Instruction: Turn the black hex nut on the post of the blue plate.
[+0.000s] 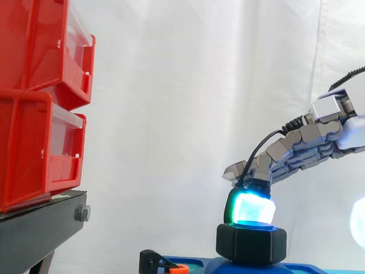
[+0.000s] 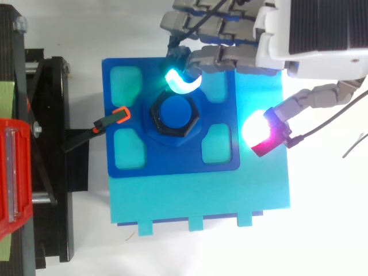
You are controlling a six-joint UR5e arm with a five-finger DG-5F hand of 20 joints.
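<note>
The black hex nut (image 2: 174,117) sits on the blue post (image 2: 176,112) in the middle of the blue plate (image 2: 127,158); from the side the nut (image 1: 251,243) stands on the post's rounded base. My hand (image 2: 276,34) reaches in from the upper right. One cyan-glowing fingertip (image 1: 251,209) reaches down behind the nut at its far edge (image 2: 183,80). The thumb's white-red pad (image 2: 261,131) hangs to the right of the nut, well apart from it. Nothing is pinched between them.
Two red bins (image 1: 35,95) are stacked on a black stand (image 1: 32,227) at the left. A black clamp with an orange tip (image 2: 118,116) grips the plate's left edge. The plate lies on a cyan board (image 2: 201,195).
</note>
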